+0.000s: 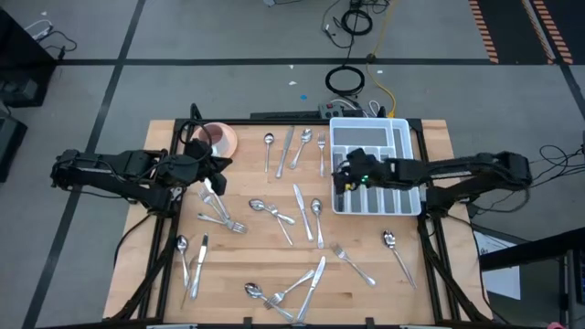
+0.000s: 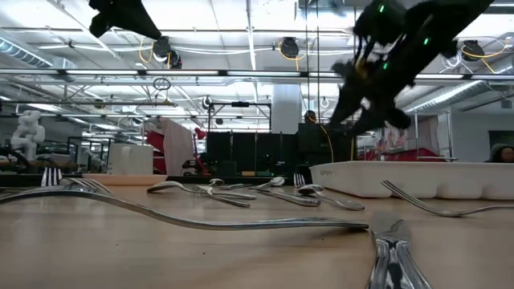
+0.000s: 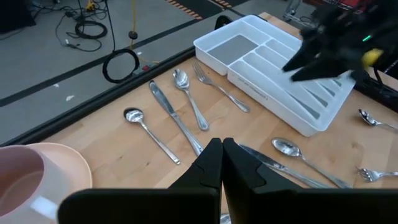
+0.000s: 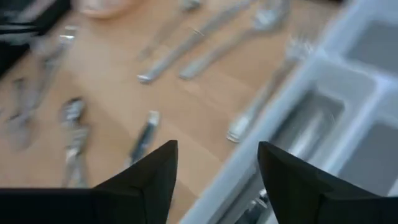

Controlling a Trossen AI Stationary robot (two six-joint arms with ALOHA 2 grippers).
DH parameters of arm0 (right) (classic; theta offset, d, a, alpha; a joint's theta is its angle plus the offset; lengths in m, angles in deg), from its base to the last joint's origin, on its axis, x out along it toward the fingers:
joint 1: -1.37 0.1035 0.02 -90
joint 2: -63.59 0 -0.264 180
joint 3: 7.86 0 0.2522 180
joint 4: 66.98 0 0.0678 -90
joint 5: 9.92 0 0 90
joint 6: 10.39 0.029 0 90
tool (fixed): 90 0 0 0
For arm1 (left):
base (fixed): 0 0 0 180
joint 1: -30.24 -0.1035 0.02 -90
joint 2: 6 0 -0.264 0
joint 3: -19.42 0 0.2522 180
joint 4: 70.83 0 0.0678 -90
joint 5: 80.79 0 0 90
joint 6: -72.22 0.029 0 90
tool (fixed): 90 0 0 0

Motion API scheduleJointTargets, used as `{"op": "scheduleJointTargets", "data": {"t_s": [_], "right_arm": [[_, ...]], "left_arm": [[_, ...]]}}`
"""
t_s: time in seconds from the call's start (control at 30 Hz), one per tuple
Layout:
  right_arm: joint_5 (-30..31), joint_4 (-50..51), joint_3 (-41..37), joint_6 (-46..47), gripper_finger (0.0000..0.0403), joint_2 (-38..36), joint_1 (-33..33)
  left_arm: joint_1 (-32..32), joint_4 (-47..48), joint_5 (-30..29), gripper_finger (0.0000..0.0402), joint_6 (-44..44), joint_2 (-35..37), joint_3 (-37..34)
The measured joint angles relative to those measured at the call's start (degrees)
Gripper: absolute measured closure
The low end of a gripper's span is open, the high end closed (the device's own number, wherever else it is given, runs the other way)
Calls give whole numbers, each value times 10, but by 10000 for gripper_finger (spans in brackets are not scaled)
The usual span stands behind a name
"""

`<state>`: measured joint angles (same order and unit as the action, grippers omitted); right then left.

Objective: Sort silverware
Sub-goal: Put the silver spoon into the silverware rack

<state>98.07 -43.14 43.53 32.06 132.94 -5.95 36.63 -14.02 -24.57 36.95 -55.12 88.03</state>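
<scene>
The silverware lies scattered over the wooden table: two spoons, a knife and a fork at the far side, forks (image 1: 219, 219) at the left, more pieces (image 1: 297, 285) near the front edge. The white compartmented tray (image 1: 361, 137) stands at the far right. My right gripper (image 4: 217, 180) hangs open above the tray's left edge (image 1: 340, 178), with nothing between its fingers. My left gripper (image 3: 221, 168) is shut, raised over the table's left part (image 1: 212, 181), beside the pink saucer with cup (image 1: 219, 138). I see nothing between its fingers.
The tray (image 3: 236, 46) has a wide compartment and several narrow slots. A fork (image 4: 264, 93) lies on the table just beside its left wall. A spoon (image 1: 391, 242) and a fork (image 1: 352, 260) lie in front of the tray. Cables and a power strip (image 1: 343, 110) sit behind the table.
</scene>
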Motion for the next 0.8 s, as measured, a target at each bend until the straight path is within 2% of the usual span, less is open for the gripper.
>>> {"op": "scheduleJointTargets", "data": {"t_s": [0.07,0.17,0.27,0.37,0.63,0.8], "right_arm": [[-6,62,14,-12,190,-40,23],[-51,216,29,21,190,-86,63],[-86,370,29,123,186,-111,123],[-111,463,29,236,182,-116,203],[-133,480,28,499,172,-73,382],[-167,459,28,595,171,3,458]], "left_arm": [[0,1,0,393,0,0,0],[0,2,0,393,0,0,0],[0,2,0,393,0,0,0],[0,2,0,393,0,0,0],[0,13,-11,393,1,0,0],[0,15,-12,393,0,0,0]]}}
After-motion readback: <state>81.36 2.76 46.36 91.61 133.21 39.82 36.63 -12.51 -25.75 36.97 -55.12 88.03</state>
